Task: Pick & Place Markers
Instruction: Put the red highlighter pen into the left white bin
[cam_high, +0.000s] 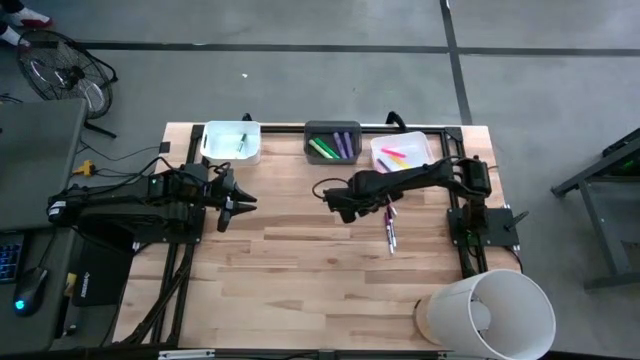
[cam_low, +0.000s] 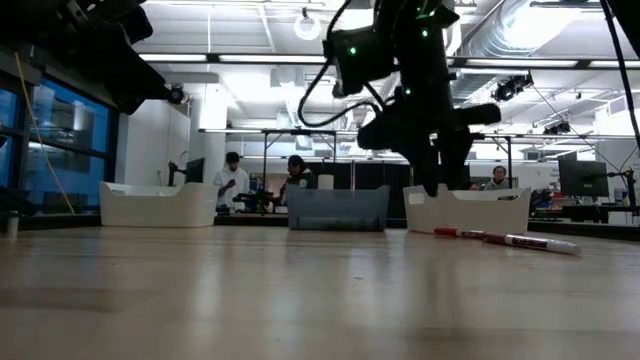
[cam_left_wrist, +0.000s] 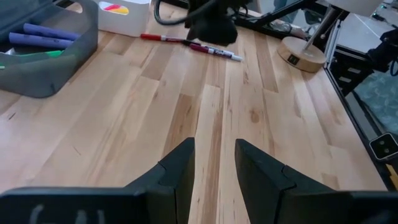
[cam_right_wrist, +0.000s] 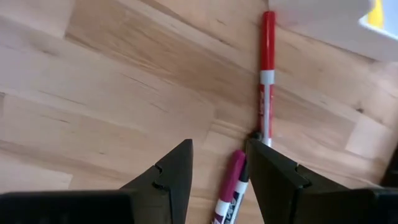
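Observation:
Three markers lie flat on the wooden table right of centre: a red one, a magenta one and a black-capped one beside the magenta one. My right gripper hangs open just above them, pointing steeply down. The magenta marker's tip shows between its fingers, and I see no touch. In the low view the gripper is clear of the table. More markers lie in the grey bin and in the right white bin. My left gripper waits open at the table's left.
A white bin holding a green marker stands at the far left of the row of bins. A white lamp shade lies at the table's near right corner. Bare wood stretches between the two arms and toward the near edge.

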